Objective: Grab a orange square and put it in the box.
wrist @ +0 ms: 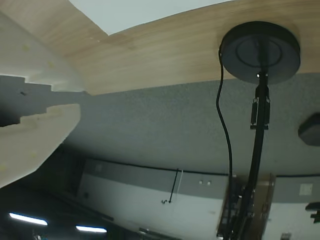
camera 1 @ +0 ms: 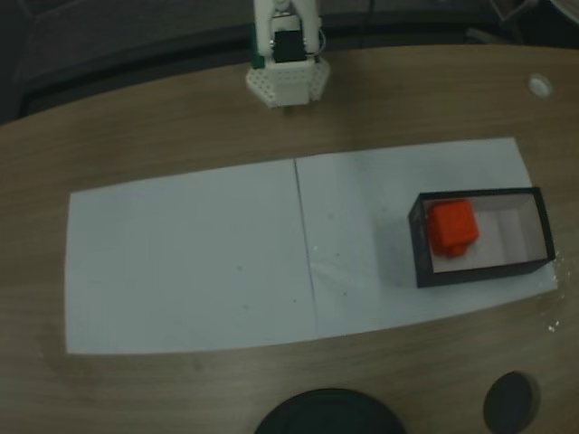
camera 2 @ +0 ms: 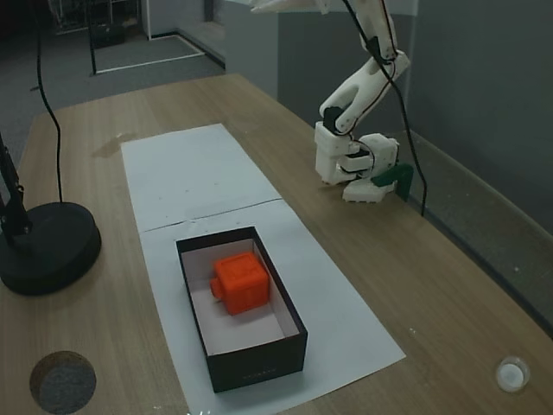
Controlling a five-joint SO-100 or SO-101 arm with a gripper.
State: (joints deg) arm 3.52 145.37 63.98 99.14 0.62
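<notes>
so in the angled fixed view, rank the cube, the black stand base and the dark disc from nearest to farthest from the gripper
The gripper is raised at the top edge of a fixed view.
1. Cube, in the end of the box toward the arm.
2. Stand base, at the left edge.
3. Dark disc, bottom left corner.

The orange square (camera 1: 451, 227) (camera 2: 241, 282) sits inside the box (camera 1: 422, 268) (camera 2: 256, 367), resting on the pale floor. It is a small bright orange cube with a little nub on one side, lying toward one end of the tray and close to the black walls there. The box is shallow, rectangular, black-walled, flat on white paper.
</notes>
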